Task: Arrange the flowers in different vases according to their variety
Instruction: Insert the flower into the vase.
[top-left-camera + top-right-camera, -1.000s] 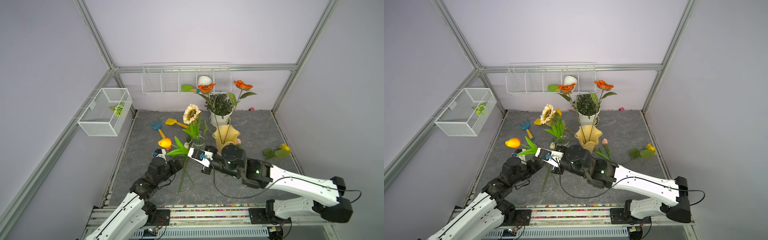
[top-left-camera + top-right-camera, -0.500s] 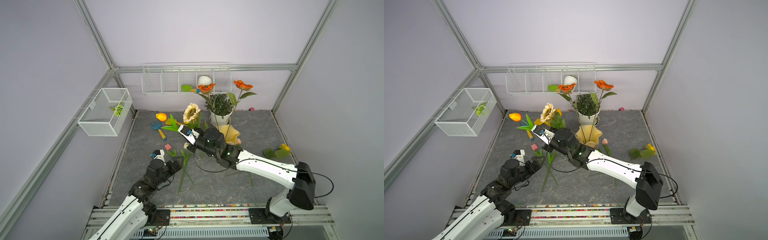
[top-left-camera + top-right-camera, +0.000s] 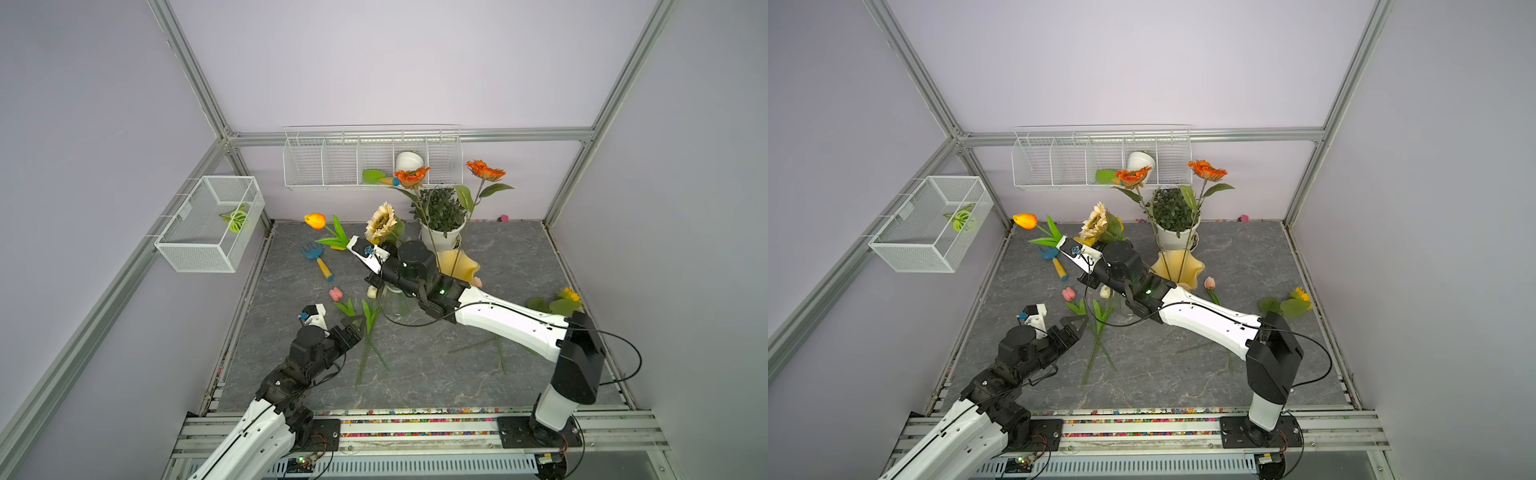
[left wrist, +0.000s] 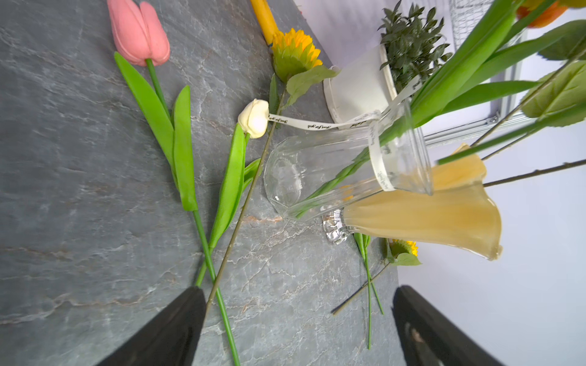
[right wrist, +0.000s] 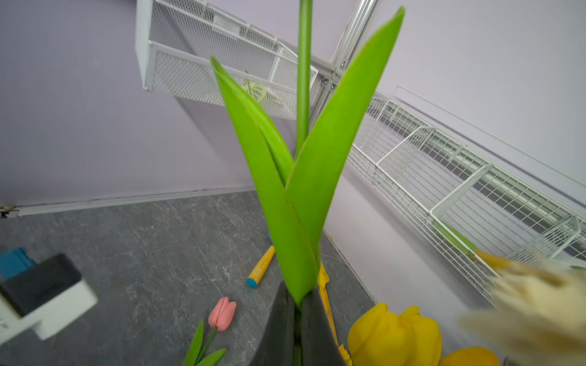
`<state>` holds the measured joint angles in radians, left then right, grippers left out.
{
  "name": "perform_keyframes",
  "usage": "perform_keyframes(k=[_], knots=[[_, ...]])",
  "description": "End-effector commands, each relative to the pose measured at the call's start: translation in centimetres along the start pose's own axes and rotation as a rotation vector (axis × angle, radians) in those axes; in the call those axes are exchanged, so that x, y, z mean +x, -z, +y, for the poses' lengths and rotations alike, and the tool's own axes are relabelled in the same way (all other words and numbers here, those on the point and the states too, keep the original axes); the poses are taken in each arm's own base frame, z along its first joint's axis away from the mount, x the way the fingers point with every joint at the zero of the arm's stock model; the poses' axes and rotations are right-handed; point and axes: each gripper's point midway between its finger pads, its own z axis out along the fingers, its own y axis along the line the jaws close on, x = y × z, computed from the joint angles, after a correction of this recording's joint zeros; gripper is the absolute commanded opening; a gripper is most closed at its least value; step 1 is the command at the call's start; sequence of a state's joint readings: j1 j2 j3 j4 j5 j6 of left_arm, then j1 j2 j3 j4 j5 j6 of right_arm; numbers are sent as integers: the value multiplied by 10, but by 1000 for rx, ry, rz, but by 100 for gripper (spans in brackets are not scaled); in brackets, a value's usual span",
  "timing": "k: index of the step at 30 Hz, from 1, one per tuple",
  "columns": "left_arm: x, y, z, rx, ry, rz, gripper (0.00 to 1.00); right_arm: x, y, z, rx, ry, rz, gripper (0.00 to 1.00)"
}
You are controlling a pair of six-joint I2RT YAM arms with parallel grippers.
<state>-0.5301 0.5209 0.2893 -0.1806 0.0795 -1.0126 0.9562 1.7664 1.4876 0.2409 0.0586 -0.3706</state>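
Orange tulip (image 3: pixel 315 220) held aslant, bloom toward the frame's upper left.
Right end effector (image 5: pixel 299 304) pinches its stem, arm outstretched; left end effector (image 4: pixel 298 290) spread low over the worktop (image 3: pixel 415 374).

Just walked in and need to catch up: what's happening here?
The right gripper is shut on the stem of an orange tulip, holding it raised near the clear glass flask-shaped vase. The open left gripper hovers by a pink tulip and a white tulip lying loose. Two orange daisy-like flowers stand in the pale-yellow wavy vase.
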Motion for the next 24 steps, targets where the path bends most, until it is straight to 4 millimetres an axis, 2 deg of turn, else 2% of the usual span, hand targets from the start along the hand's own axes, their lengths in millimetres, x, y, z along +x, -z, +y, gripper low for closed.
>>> perform_keyframes(k=[1, 6, 11, 14, 16, 20, 24], knots=[[-5, 2, -1, 20, 3, -35, 97, 12, -7, -13, 54, 23, 1, 0], [-8, 6, -4, 39, -4, -54, 97, 30, -8, -19, 95, 27, 27, 0], [-8, 7, -4, 43, -4, -58, 97, 44, 3, -23, 139, -2, 67, 0], [-7, 7, -5, 47, -4, -56, 97, 55, 12, -25, 165, -22, 101, 36], [-7, 7, -5, 48, -3, -55, 97, 61, 19, -26, 175, -25, 119, 54], [-8, 7, -7, 58, -3, -55, 97, 59, 31, -28, 192, -26, 124, 72], [-8, 8, -8, 60, -3, -56, 97, 52, 42, -31, 208, -30, 113, 75]])
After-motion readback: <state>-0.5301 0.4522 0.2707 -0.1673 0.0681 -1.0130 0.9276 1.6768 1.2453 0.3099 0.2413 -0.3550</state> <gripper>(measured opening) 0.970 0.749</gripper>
